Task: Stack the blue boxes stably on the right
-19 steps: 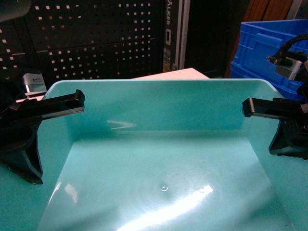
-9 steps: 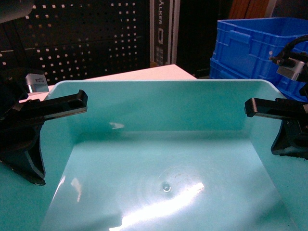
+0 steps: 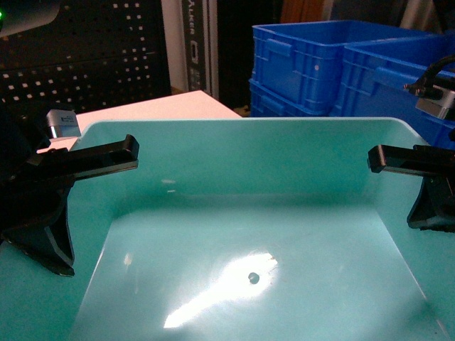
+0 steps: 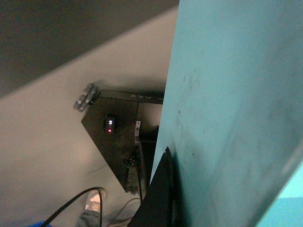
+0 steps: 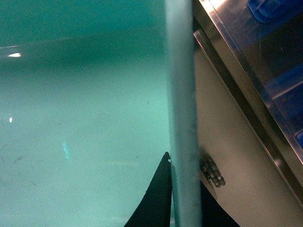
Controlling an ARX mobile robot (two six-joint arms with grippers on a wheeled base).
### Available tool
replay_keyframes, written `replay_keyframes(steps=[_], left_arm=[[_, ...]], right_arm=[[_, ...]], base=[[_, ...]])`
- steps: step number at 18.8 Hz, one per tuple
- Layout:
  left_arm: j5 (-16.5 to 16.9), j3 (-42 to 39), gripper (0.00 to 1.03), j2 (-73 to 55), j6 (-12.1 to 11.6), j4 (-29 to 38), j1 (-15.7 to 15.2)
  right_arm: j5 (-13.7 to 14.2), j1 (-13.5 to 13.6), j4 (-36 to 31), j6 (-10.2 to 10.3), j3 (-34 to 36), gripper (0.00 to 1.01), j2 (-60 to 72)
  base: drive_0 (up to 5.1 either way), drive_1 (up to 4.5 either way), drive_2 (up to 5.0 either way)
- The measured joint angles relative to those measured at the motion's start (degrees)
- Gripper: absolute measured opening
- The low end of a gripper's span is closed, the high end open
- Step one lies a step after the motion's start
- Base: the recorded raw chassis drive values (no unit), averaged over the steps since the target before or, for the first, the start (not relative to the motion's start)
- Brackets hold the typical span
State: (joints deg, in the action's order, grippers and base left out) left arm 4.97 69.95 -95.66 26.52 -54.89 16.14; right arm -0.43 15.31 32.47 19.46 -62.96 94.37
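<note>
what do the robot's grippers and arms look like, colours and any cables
Both grippers are matt black with long flat fingers: the left gripper sits on a broad black wedge-shaped body, with a small silver block behind it. The right gripper has the same black build, with a grey metal block above it and a black cable looping off it.

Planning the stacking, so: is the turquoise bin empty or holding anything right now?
Empty. The head view shows the turquoise bin with a bare, glossy floor, only light glare on it.
</note>
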Motion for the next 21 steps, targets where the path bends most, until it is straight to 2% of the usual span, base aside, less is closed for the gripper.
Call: replay_keyframes(steps=[21], left_arm=[[0.04,0.0,0.02,-0.13,0.0,0.02,-0.5]], right_arm=[[-0.61,0.09,-0.33,0.0,0.0,0.02,0.02]], base=[[-1.6,-1.65,-1.6]])
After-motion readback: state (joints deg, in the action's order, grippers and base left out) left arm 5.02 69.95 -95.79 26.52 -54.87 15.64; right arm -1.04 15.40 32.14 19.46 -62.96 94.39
